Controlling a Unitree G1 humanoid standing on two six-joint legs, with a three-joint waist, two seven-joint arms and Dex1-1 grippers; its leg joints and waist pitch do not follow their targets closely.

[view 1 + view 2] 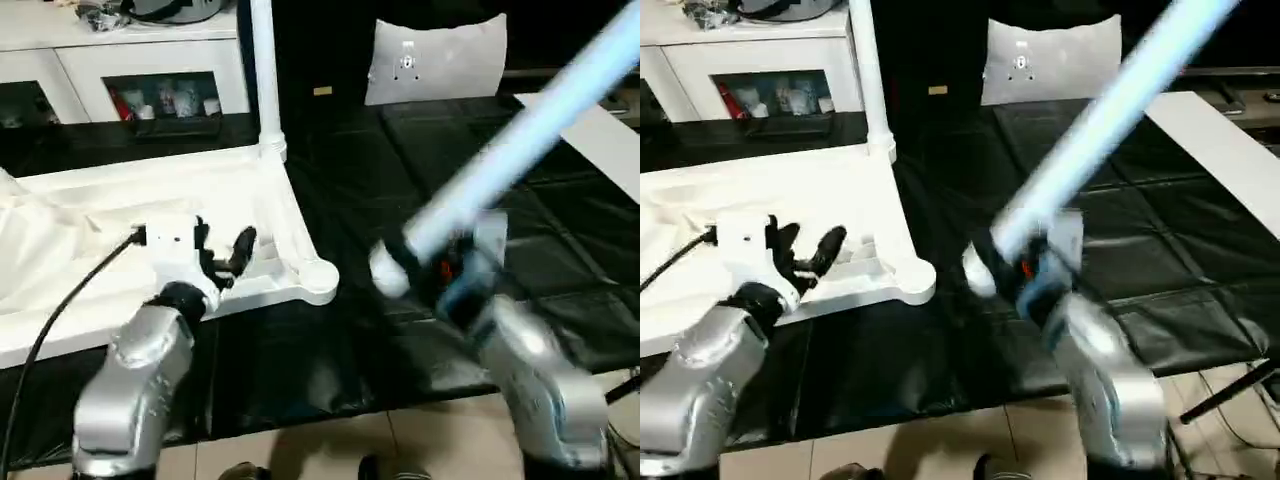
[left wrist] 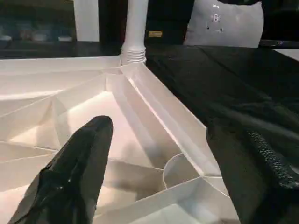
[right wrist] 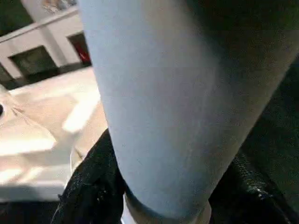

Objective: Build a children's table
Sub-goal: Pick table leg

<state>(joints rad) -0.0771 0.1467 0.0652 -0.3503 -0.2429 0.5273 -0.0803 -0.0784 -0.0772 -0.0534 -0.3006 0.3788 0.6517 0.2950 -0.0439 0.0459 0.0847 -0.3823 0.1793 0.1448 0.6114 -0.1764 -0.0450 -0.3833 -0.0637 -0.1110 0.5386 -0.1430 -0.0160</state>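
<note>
I see the table top (image 1: 150,215) lying underside up on the black mat (image 1: 400,200), its ribs and raised rim facing me. One leg (image 1: 264,70) stands upright in the far corner socket. The near corner socket (image 2: 180,170) on my right side of the top is open.

My left gripper (image 1: 222,252) hovers over the top just inside that near corner, fingers (image 2: 74,163) spread wide apart with nothing between them; a black cable (image 1: 60,300) runs from its wrist.

My right gripper (image 1: 440,272) is clamped around a second leg (image 1: 520,140) close to its thick end. This leg slants up and away to the right, clear of the top. It appears motion-blurred, so I cannot read the exact finger contact.

Beyond the mat, a white cabinet (image 1: 120,60) stands against the far wall.
</note>
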